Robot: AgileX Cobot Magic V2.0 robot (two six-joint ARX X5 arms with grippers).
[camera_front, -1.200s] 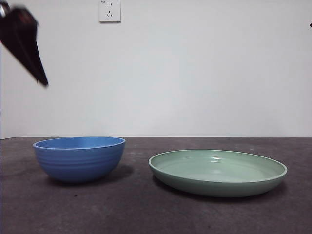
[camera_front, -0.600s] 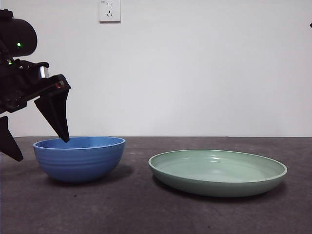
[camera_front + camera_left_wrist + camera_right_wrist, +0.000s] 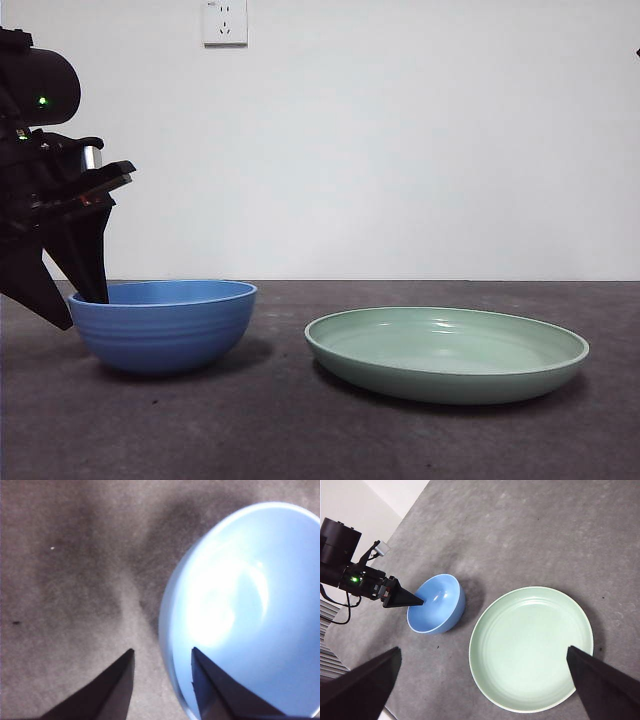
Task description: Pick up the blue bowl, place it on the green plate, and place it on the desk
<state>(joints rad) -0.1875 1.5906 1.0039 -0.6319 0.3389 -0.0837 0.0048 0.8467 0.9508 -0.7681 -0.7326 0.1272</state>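
The blue bowl stands upright on the desk at the left. The green plate lies to its right, apart from it and with nothing on it. My left gripper is down at the bowl's left rim, open. One jaw is inside the bowl and one is outside. The left wrist view shows the gripper astride the rim of the bowl. My right gripper is wide open, high above the plate and the bowl, holding nothing.
A white wall with a socket stands behind the desk. The desk's edge runs near the left arm in the right wrist view. Bare desk lies in front of the bowl and plate and between them.
The left gripper has come down from the upper left to the bowl's left rim. Its jaws have drawn closer and now straddle the rim. Bowl and plate have not moved.
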